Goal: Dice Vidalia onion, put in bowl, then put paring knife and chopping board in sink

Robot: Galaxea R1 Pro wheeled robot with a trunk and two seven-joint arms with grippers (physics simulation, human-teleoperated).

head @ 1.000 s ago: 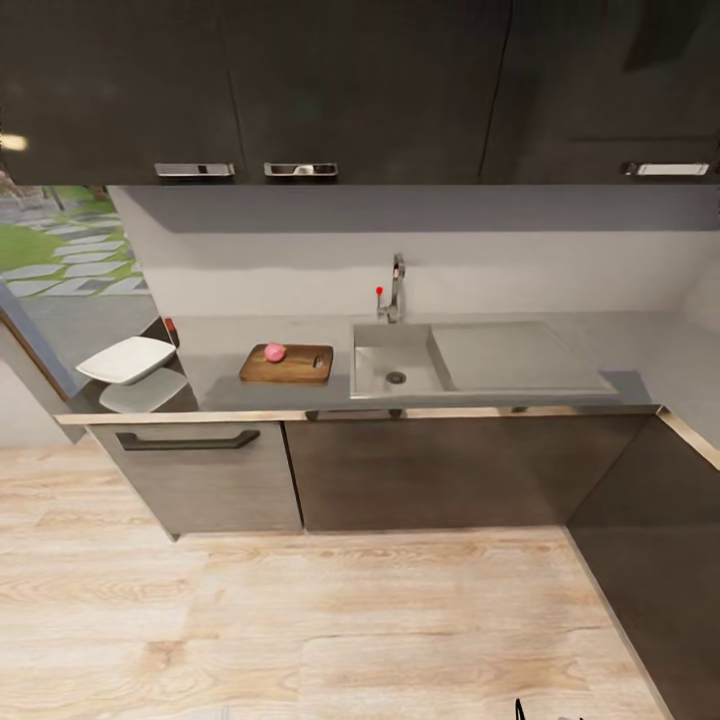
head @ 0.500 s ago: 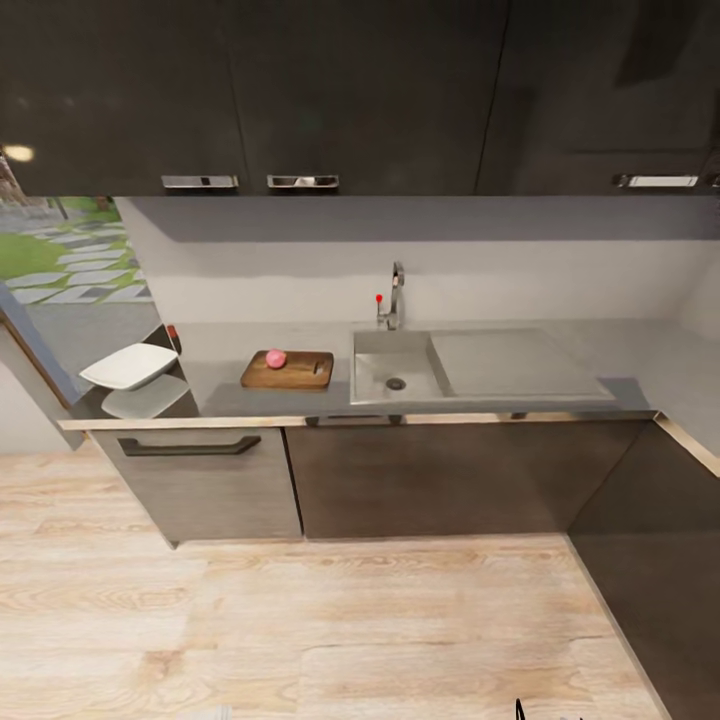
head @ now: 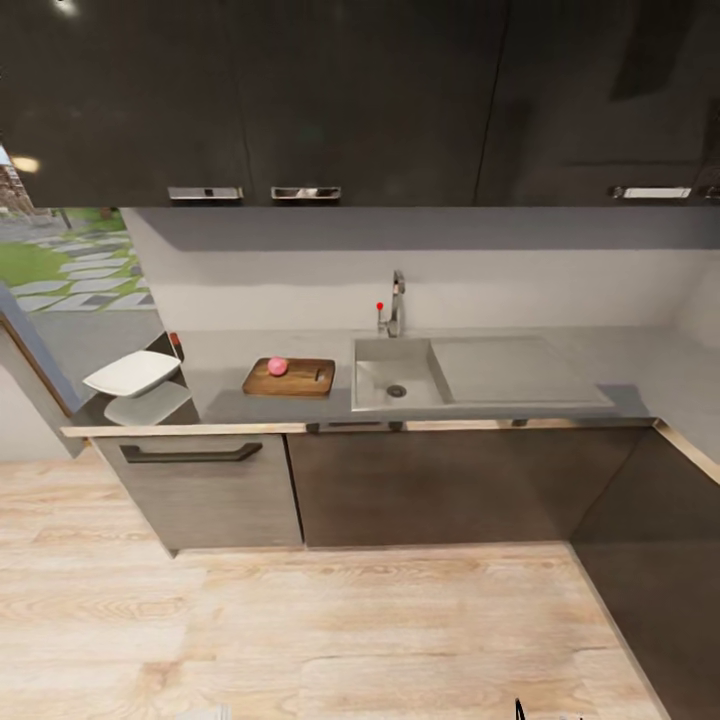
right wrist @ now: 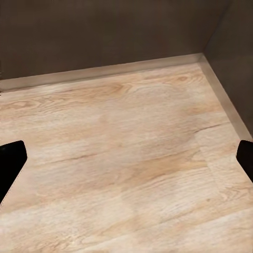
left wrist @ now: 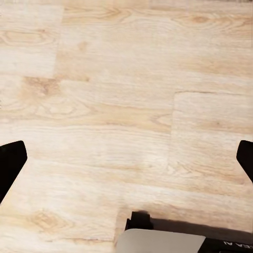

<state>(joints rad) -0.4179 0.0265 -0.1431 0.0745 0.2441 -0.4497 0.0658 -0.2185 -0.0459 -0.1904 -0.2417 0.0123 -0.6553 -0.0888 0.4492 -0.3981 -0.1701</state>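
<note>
Wooden chopping board [head: 288, 377] carries the onion [head: 278, 366], left of the sink [head: 395, 376]; the desk [head: 225, 405] has shrunk in your head view, so you have backed away. Both tools gape over floor [left wrist: 126, 105], gripping nothing.

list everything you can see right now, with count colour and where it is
onion: 1, pinkish red, on the chopping board
chopping board: 1, brown wood, on the countertop left of the sink
sink: 1, steel grey, set in the countertop, drainboard to its right
faucet: 1, chrome with red knob, behind the sink
bowl: 1, white, at the countertop's left end
countertop: 1, grey, above dark cabinets
upper cabinets: dark glossy, above the backsplash
floor: light wood planks
left gripper: 1, black fingers wide apart, over the floor
right gripper: 1, black fingers wide apart, over the floor near a dark cabinet base
</note>
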